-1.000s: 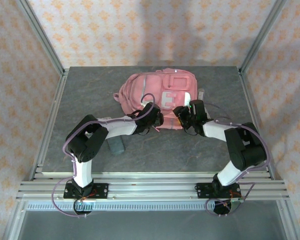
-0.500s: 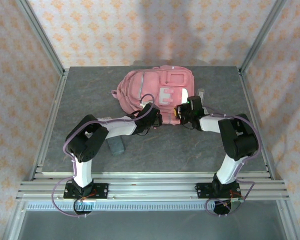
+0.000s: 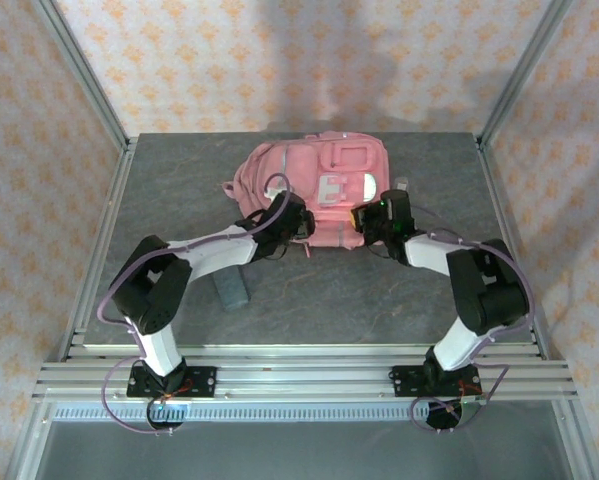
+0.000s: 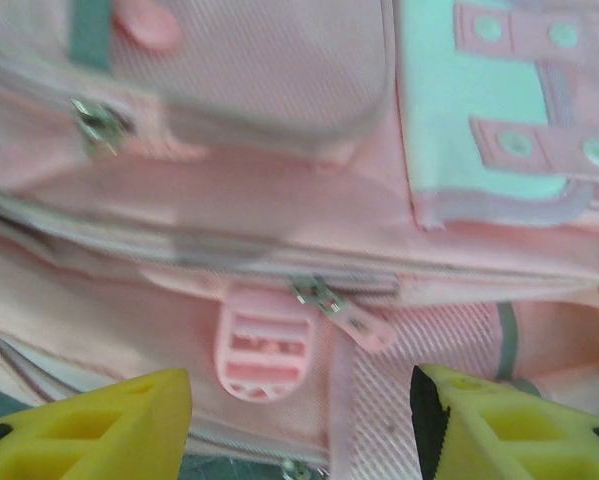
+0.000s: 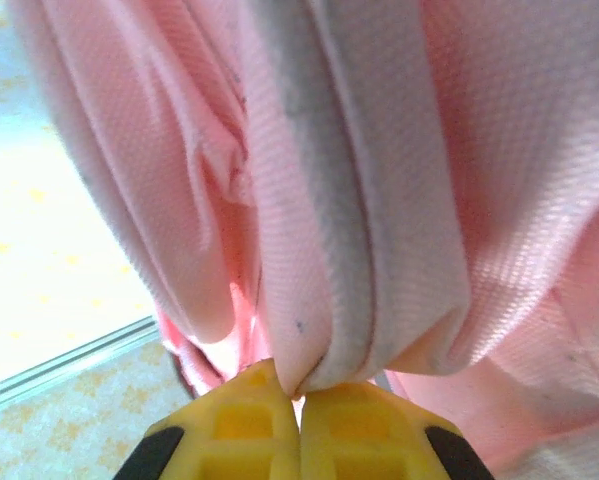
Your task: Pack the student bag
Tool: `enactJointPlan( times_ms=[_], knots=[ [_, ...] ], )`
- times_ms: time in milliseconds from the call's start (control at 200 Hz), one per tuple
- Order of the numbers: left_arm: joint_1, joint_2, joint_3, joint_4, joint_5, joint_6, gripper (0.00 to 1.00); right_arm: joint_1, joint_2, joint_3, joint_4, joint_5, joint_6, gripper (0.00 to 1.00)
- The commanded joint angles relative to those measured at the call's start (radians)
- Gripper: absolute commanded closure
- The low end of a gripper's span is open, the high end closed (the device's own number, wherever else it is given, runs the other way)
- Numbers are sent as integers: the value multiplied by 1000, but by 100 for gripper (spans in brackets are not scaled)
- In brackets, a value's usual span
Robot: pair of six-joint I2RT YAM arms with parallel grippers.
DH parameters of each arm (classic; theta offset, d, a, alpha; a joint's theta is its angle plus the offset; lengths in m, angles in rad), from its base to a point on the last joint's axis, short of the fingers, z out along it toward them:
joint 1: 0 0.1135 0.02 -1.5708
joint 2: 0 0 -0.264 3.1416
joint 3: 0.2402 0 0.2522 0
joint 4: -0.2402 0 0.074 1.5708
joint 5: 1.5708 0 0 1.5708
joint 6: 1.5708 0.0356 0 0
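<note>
Bag (image 3: 314,180) lay flat on the far middle of the table (image 3: 179,180), front pockets up, and both your arms reached in to its near edge.

Your left gripper (image 3: 297,225) sat at the bag's near-left edge. In the left wrist view the left gripper (image 4: 299,400) had its yellow fingers (image 4: 99,425) spread wide, with nothing between them but bag (image 4: 279,210) fabric behind. A metal zip pull (image 4: 344,308) and a pink slotted tab (image 4: 264,345) sat in line with the gap, beyond the tips. Contact there: you couldn't tell. The light-blue patch (image 4: 479,110) was at upper right.

Your right gripper (image 3: 371,222) was at the bag's near-right edge, just below the patch (image 3: 344,187). In the right wrist view the right gripper (image 5: 299,400) had its fingers (image 5: 244,420) pressed together, pinching a fold of pink bag (image 5: 399,220) fabric at the very tips. A grey trim (image 5: 319,180) stripe ran down into that fold, and the fabric hung bunched above the tips.

A small dark block (image 3: 231,290) lay on the table beside your left arm, apart from the bag.
</note>
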Motion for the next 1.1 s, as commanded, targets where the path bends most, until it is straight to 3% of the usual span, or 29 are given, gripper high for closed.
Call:
enactJointPlan(
  times_ms=[0,195,420,656,976,1096],
  knots=[
    [3,-37,18,-36,-23,30,38,-8,-85,23,18,26,-61,100],
    [-17,-10,31,-7,41,52,35,-4,-113,4,52,14,-62,100],
    [-63,93,110,-53,20,60,35,5,-108,11,39,12,-72,100],
    [-62,186,168,-121,-72,54,52,9,-118,6,42,5,-75,100],
    [-22,159,157,-125,-85,60,100,9,-137,-8,45,4,-82,100],
    [-8,84,120,-108,-61,90,100,9,-136,-14,48,3,-80,100]
  ],
)
